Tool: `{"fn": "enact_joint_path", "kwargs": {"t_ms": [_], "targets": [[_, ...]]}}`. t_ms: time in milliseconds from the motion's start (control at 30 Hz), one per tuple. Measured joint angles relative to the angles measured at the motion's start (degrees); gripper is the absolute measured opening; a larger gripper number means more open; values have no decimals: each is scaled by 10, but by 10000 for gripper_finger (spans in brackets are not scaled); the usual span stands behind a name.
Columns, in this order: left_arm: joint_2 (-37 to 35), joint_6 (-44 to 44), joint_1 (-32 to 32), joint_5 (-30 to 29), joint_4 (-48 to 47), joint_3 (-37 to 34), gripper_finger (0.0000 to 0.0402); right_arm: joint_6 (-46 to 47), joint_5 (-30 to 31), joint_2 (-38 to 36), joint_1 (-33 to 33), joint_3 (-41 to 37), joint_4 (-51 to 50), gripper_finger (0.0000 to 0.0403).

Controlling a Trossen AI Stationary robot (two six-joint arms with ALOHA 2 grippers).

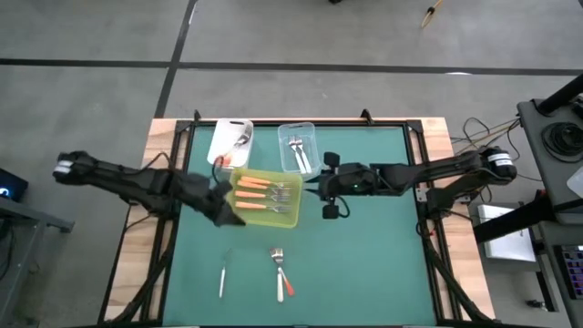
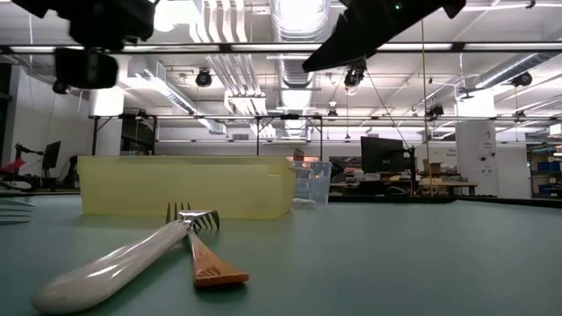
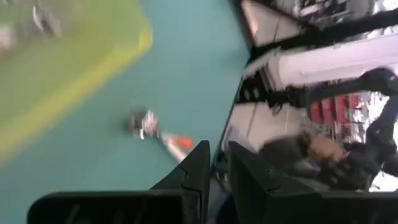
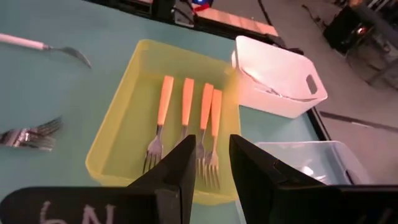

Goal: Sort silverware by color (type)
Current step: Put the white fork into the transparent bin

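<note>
The yellow-green tray (image 1: 266, 217) stands mid-table and holds several orange-handled forks (image 4: 186, 102) lying side by side. Near the front edge a white-handled fork (image 2: 114, 263) and an orange-handled one (image 2: 211, 263) lie crossed, heads together. Another white-handled fork (image 1: 221, 276) lies to their left. My left gripper (image 1: 232, 211) hovers over the tray's near left corner, its fingers (image 3: 198, 177) a narrow gap apart with nothing between. My right gripper (image 1: 312, 188) hangs just right of the tray and points at it, open and empty (image 4: 213, 163).
A white tub (image 1: 230, 141) and a clear tub (image 1: 298, 148) stand behind the tray at the far edge, each with silver utensils inside. Bare green mat stretches right of the crossed forks and along the near edge. Black frame rails (image 1: 428, 182) border the table.
</note>
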Motion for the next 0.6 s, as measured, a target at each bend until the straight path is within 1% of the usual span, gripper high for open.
{"fn": "enact_joint_path", "kwargs": {"t_ms": [133,233,300,467,600], "targets": [[29,-82,-84,-43,-27,0,39,-5,0,-27,0,-19,10,87],[53,-141,-134,-81,-40,0,39,-23,0,-39,-1,-23,14,87],[69,-179,-162,-96,-50,0,39,-40,0,-41,-1,-23,13,87],[121,-289,-214,-103,-87,0,39,-76,0,-40,-4,-16,12,87],[160,-339,-237,-98,-128,16,39,-104,0,-40,-11,3,14,87]]}}
